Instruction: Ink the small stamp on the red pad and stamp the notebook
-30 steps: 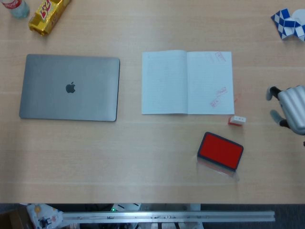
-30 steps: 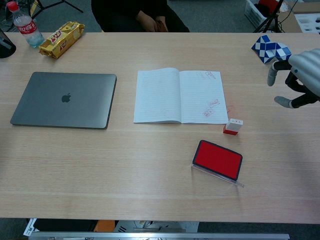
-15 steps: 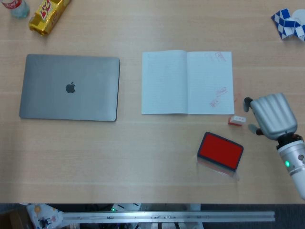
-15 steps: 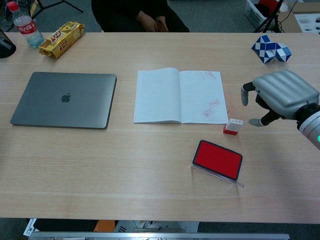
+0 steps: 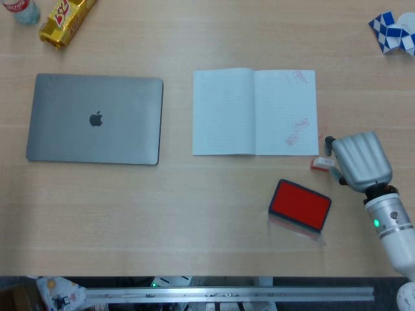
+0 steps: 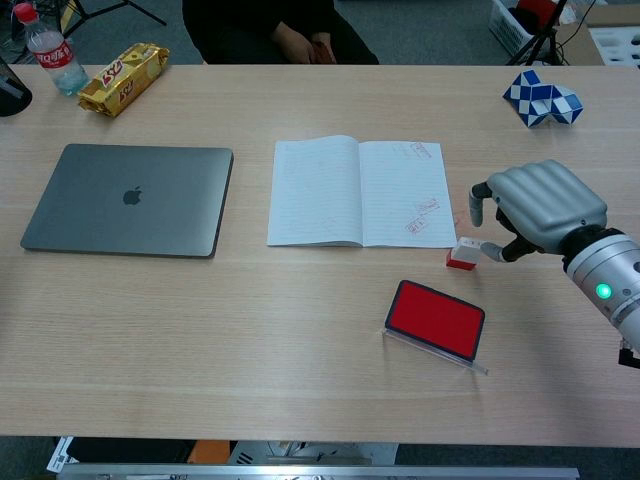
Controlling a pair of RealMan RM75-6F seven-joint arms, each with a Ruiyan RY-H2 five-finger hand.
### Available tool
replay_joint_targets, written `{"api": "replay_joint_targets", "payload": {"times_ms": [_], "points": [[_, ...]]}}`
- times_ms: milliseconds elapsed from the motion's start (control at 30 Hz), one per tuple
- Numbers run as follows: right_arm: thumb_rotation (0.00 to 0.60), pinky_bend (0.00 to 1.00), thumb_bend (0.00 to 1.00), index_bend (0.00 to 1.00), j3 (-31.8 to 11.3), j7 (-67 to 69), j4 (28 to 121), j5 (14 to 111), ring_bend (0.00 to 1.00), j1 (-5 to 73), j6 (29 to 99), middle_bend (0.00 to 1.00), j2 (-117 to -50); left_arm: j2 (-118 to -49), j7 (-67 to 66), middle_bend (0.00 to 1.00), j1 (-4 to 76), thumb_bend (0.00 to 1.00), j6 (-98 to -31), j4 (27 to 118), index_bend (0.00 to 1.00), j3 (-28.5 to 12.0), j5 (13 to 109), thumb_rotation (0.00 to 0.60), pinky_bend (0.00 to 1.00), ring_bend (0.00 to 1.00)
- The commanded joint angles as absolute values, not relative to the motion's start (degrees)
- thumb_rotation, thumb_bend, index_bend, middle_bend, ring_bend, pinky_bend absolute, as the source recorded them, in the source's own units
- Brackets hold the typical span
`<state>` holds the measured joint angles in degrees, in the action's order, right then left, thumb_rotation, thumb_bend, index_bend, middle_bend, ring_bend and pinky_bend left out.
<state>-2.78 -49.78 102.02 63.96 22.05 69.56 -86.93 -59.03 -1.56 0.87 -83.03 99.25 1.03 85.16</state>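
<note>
Big light wood-grain table [image 6: 250,350] fills nearly everything, evenly lit with hardly any shadows. Past its far edge there's grey floor [image 6: 430,30] — a dark tripod leg [image 6: 115,10] toward the far-left corner, a white basket [image 6: 515,25] toward the far-right. A metal rail [image 5: 227,295] runs below the near edge

Bright, even overhead light in both views — only soft, faint shadows on the counter [image 5: 194,207], no hard glare. Focus is fairly sharp across both frames, slightly soft and noisy in head view. Chest view barely bows at the edges — counter's far rim runs straight.
</note>
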Motion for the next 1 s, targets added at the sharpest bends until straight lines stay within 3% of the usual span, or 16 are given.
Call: {"api": "replay_joint_targets", "payload": {"times_ms": [33,1000], "points": [[0.600,1.00,0.21,0.53,-2.6,-50.0,101.1,63.2,1.00,22.2,69.7,1.00,-87.7,-59.0,-1.6,0.03,1.0,0.27,-82.8,99.2,0.04,1.1,85.1,0.600,0.04,0.03],[0.600,1.00,0.21,0.53,-3.0,-53.8,93.0,58.5,1.00,24.3,72.3,1.00,-96.4,-57.6,1.5,0.03,1.9,0.27,-80.5,98.5,0.04,1.8,84.6,0.600,0.04,0.03]]}}
